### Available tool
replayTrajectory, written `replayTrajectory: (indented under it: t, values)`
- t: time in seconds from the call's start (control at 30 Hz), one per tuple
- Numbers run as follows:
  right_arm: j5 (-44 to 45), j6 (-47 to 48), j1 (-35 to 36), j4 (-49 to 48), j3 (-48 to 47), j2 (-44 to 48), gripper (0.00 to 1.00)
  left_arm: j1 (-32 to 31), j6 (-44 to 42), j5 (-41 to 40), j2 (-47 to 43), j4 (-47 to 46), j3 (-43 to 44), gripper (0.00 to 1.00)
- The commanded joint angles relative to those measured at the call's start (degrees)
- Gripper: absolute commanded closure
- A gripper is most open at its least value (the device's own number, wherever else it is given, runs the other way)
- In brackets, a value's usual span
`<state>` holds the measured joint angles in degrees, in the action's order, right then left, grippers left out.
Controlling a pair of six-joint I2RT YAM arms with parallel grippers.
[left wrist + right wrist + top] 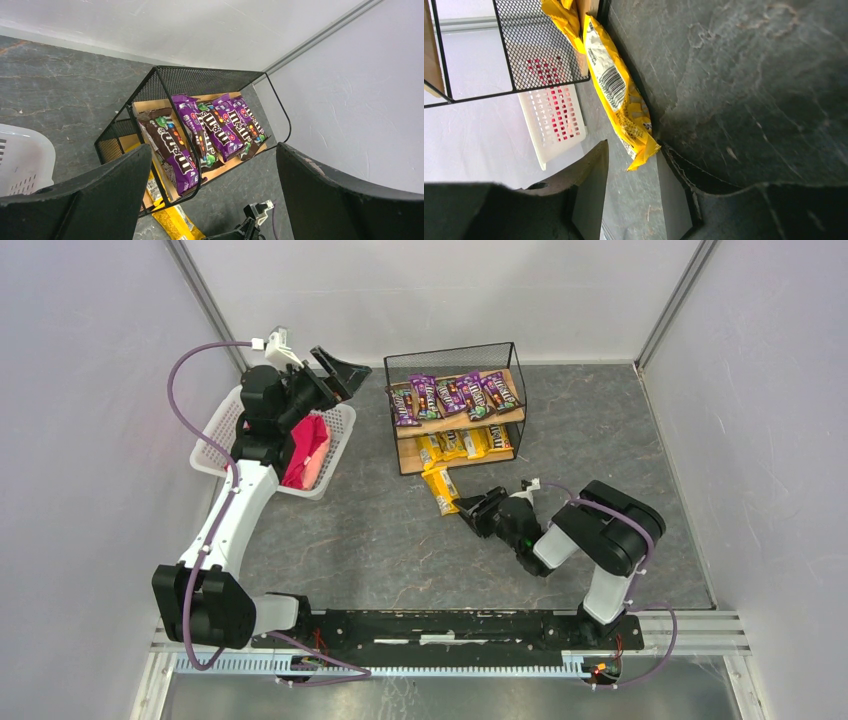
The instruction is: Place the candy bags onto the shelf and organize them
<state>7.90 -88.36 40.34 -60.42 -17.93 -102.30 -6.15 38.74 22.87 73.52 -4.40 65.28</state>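
Note:
The shelf (455, 355) stands at the back centre, with several purple candy bags (455, 395) on its top board and yellow ones (465, 444) on the lower board. One yellow bag (440, 489) lies on the floor at the shelf's front left corner. My right gripper (470, 510) is open, low, its fingertips just at that bag's near end; in the right wrist view the bag (616, 95) lies just beyond the fingers (591, 172), not gripped. My left gripper (340, 368) is open and empty, raised above the basket, facing the shelf (165, 82).
A white lattice basket (215, 435) with a pink-red bundle (308, 450) stands at the back left under my left arm. Grey walls close in the back and both sides. The basket also shows in the right wrist view (551, 117).

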Motion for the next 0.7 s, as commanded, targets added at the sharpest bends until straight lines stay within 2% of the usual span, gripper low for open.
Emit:
replayTrajectory:
  t: [0.0,0.1,0.17,0.23,0.37,0.47,0.67]
  values:
    - [2.9,0.5,-0.4,2.9,-2.1,-3.8,0.53,0.4,-0.2,1.1,-0.7,-1.7,1.3,0.0]
    - [3.3,0.8,-0.4,3.0,-3.8,-5.3,0.54,0.4,-0.2,1.1,-0.7,-1.7,1.3,0.0]
    - [3.0,0.9,-0.7,1.9,-4.0,-5.9,0.58,0.5,-0.2,1.0,-0.7,-1.7,1.3,0.0]
    - [2.9,1.6,-0.9,0.9,-3.6,-5.6,0.66,0.6,-0.2,1.1,-0.6,-1.7,1.3,0.0]
    - [0.8,3.1,-1.7,-1.3,-1.1,-3.6,0.89,0.7,0.0,1.2,-0.5,-1.9,1.3,0.0]
    - [-1.0,3.7,-1.9,-2.5,1.6,-0.6,0.97,0.7,0.1,1.2,-0.5,-1.9,1.2,0.0]
    - [-3.7,3.7,-1.3,-3.8,3.7,5.6,1.0,0.7,0.1,1.3,-0.7,-2.1,1.2,0.0]
